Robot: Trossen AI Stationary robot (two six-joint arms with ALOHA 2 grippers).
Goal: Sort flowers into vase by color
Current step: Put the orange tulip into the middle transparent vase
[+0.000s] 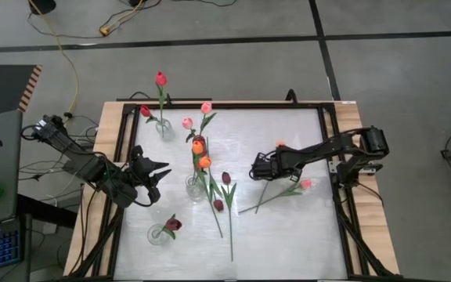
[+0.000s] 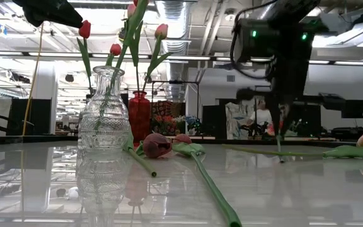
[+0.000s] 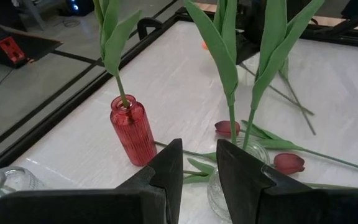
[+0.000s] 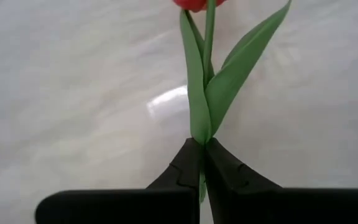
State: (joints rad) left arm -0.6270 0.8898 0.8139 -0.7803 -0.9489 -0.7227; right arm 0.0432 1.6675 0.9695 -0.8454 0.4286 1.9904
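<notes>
- My right hand is clamped on the green stem of a tulip lying on the surface, right of centre.
- My left hand waits with fingers apart, above the left side near the red vase.
- Other flowers stand in vases; two dark tulips lie near the middle.
</notes>
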